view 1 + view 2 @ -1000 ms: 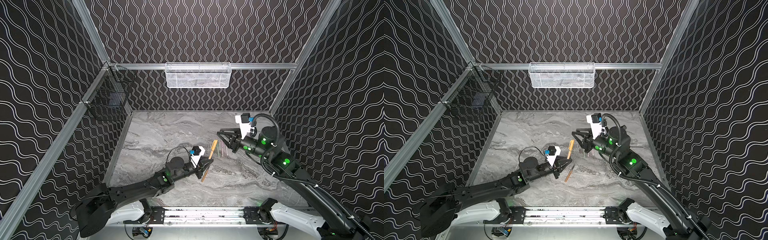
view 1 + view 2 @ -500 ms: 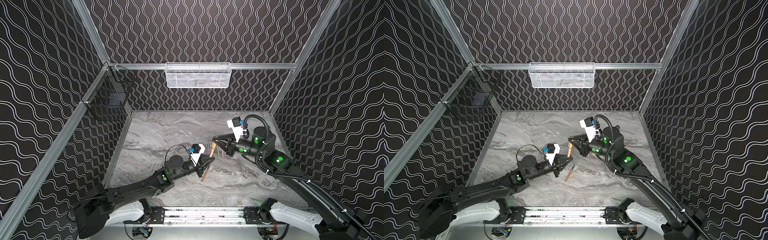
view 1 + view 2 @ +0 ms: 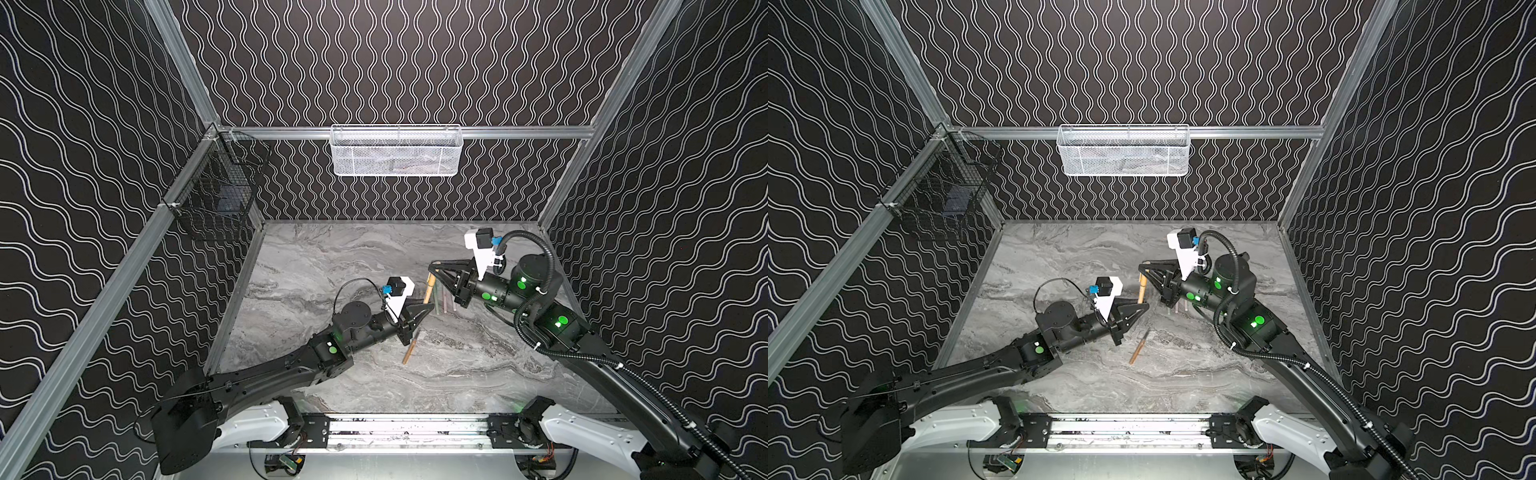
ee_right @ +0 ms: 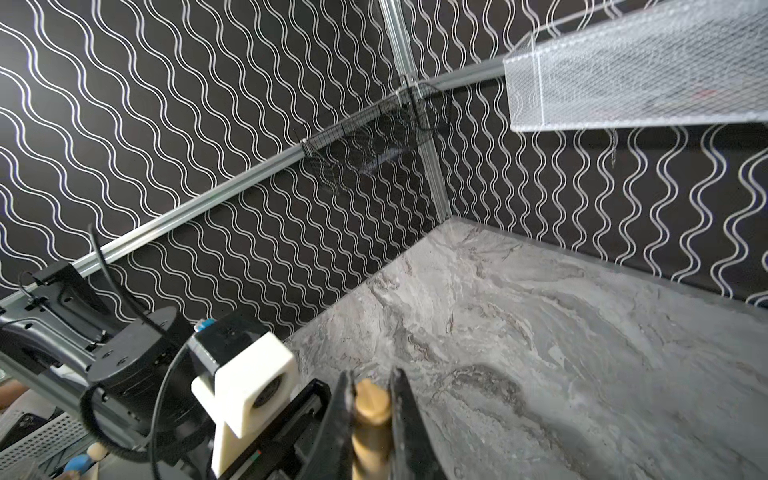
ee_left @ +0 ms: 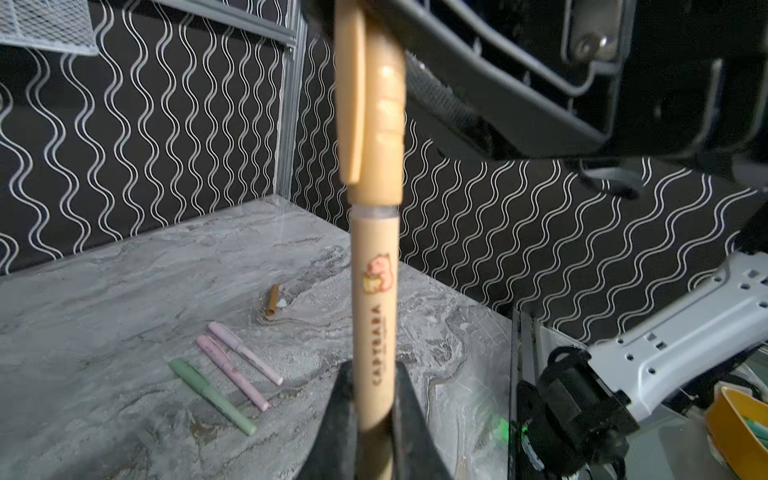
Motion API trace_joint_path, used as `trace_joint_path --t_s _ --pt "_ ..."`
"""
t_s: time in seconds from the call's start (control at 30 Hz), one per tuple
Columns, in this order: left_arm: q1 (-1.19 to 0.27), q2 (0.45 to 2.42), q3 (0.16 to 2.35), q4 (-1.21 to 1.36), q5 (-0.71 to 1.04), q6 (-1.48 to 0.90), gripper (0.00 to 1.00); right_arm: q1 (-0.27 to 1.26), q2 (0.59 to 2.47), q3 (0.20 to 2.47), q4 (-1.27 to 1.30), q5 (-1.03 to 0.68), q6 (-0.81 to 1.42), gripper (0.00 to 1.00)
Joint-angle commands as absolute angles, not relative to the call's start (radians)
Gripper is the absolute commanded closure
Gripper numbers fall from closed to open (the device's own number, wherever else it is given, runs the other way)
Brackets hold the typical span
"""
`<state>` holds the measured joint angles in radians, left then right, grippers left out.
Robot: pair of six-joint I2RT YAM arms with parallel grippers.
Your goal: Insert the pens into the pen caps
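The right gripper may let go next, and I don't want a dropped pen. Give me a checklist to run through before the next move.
1. Hold of left gripper on tan pen: ok, shut on the barrel.
2. Hold of right gripper on tan cap: ok, shut.
3. Cap in line with barrel: ok.
4. Cap fully seated: cannot tell; a thin clear ring shows at the joint.
5. Capping of green pen and pink pens: ok.
6. Capping of second tan pen: not ok, it lies bare-tipped.
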<state>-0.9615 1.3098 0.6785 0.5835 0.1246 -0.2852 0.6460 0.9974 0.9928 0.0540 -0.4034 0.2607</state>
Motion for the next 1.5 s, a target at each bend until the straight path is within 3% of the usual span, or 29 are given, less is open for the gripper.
trace_joint_path --t_s 0.0,0.5,0.67,0.73,0.77,0.97,1.17,1.47 --pt "-0.952 1.309 0.754 0.825 0.068 -0.299 1.0 0.654 1.004 0.954 -0.08 -0.45 0.241 1.0" --pt "-0.834 1.37 0.916 0.882 0.213 -0.368 1.0 0.658 0.991 0.887 -0.001 -0.442 0.282 0.99" --pt "-0.833 1.386 0.743 0.921 0.267 -0.478 1.0 0.658 0.974 0.963 -0.002 -0.386 0.27 0.86" --pt "-0.833 1.388 0.664 0.943 0.272 -0.517 1.0 0.658 0.965 0.991 -0.009 -0.368 0.26 0.67" --pt "-0.834 1.389 0.628 0.955 0.27 -0.532 1.0 0.657 0.958 1.005 -0.009 -0.36 0.254 0.63" --pt "-0.833 1.346 0.542 0.968 0.267 -0.558 1.0 0.658 0.952 1.036 -0.044 -0.365 0.227 0.5" --pt "-0.834 1.335 0.562 0.951 0.283 -0.546 1.0 0.678 1.018 1.017 -0.035 -0.4 0.25 0.52" --pt "-0.834 1.367 0.569 0.968 0.312 -0.56 1.0 0.722 1.077 1.022 -0.008 -0.427 0.241 0.66"
